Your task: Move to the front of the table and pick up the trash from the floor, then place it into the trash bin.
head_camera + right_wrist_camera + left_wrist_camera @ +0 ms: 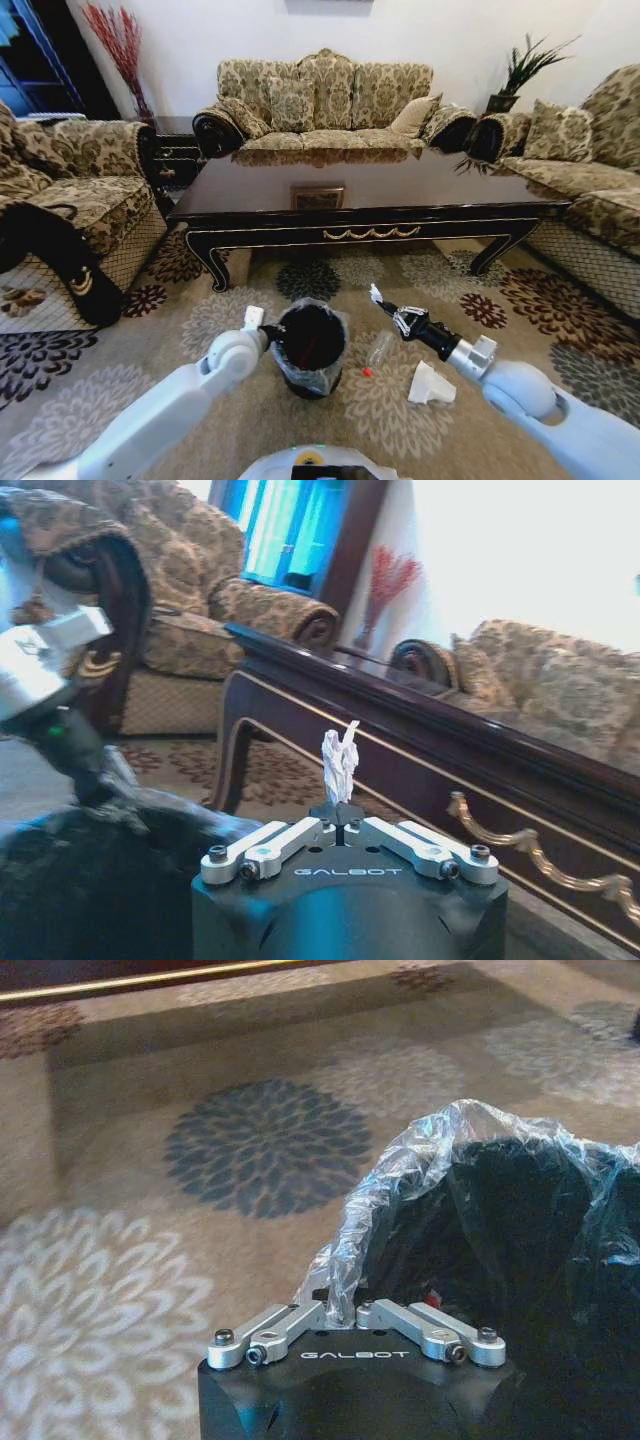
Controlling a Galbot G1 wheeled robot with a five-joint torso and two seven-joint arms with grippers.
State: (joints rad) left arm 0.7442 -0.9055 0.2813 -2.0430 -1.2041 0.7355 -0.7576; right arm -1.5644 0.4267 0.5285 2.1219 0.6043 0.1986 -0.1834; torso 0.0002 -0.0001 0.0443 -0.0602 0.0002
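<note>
The black trash bin (pixel 312 342) with a clear liner stands on the carpet before the dark wood table (pixel 370 185). My left gripper (pixel 272 335) is shut on the bin's near-left rim and its liner (pixel 400 1200). My right gripper (pixel 383 303) hangs above the floor just right of the bin, shut on a small crumpled white paper scrap (pixel 340 763). Of the trash, a clear bottle (pixel 379 350) with a red cap (pixel 366 372) lies on the carpet right of the bin. A folded white paper piece (pixel 432 384) lies to the right of it, under my right forearm.
Patterned sofas (pixel 325 100) ring the table on three sides, with an armchair arm (pixel 60 250) close on my left. The table's gold-trimmed front edge (pixel 500 830) and curved leg (pixel 212 268) stand just beyond the bin. Flowered carpet (pixel 265 1145) lies open between bin and table.
</note>
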